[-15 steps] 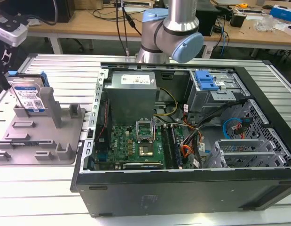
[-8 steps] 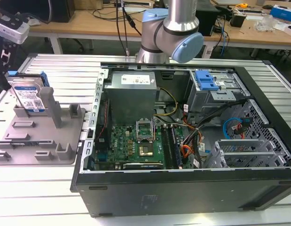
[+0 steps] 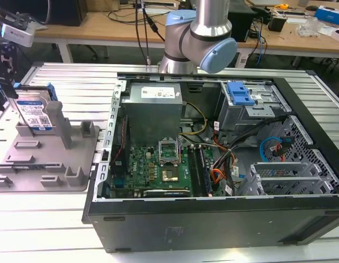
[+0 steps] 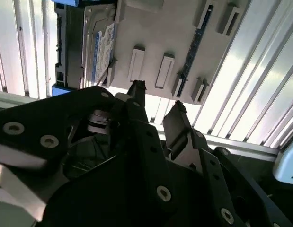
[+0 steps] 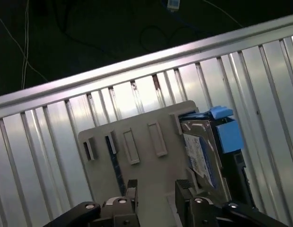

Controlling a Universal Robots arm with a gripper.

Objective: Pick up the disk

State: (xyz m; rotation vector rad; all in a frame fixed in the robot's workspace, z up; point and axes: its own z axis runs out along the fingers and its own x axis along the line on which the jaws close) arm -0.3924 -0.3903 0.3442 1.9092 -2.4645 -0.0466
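At the exterior view's left, you have the flat silver-grey metal disk with the white-and-blue label and blue side rails (image 3: 35, 112) standing upright in a slot of the grey plastic slotted holder (image 3: 54, 159), which lies on the ribbed aluminium table (image 3: 65, 76). To the right of that sits the open black computer case (image 3: 213, 224). In both wrist views your black two-finger gripper (image 4: 156, 98) (image 5: 158, 185) hangs above the holder with its fingers apart and holding nothing; the disk (image 4: 96, 47) (image 5: 203, 146) is off to one side of them, untouched.
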